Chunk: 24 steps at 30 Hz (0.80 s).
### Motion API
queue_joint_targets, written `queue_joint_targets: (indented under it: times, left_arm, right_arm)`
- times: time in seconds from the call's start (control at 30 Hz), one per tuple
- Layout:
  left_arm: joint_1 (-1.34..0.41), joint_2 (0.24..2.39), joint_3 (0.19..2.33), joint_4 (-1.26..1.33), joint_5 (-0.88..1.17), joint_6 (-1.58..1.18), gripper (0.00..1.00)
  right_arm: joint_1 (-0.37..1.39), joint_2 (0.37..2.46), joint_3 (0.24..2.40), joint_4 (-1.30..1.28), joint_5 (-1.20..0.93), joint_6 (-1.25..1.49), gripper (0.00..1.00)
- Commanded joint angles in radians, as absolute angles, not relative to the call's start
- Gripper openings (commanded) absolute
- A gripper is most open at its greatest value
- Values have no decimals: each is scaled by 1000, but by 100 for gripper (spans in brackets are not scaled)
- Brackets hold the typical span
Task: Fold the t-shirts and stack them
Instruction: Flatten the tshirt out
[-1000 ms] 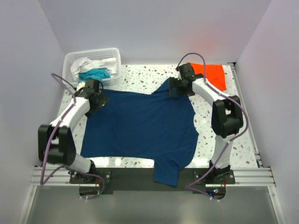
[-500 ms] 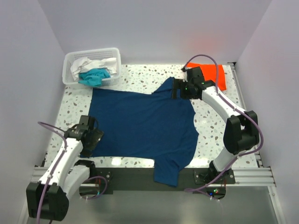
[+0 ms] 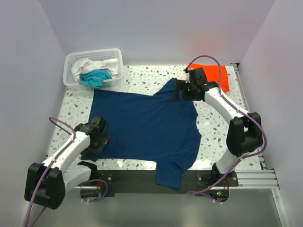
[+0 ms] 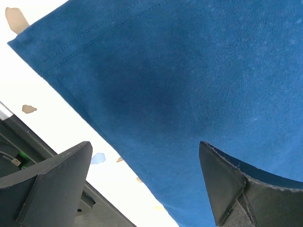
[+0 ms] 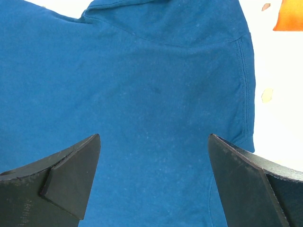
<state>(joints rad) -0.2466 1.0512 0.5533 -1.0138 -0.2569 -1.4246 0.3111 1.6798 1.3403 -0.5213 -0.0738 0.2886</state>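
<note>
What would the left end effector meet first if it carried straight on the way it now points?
The navy shirt. The left end effector, open, points down at the cloth just inside its hem, with nothing between. How near it is cannot be told.
</note>
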Motion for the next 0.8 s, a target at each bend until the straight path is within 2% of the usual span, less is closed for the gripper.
queue_joint_targets:
  times: [0.0,0.23,0.4,0.77]
  left_arm:
    - [-273,1028,591,-1069,-314,-1541,100]
    - [-285,1028,588,-1077,-307,-1560,96]
    - [-340,1035,535,-988,-203,-1649,95]
    - [-387,959,472,-991,-219,-1781,91]
  right_arm:
    - [307,1683,1348,-495,-78,295,99]
    - [307,1703,1367,-505,-51,285,99]
    - [307,1720,1381,-520,-71,284,99]
    - [307,1735,1390,-535,-87,276,99]
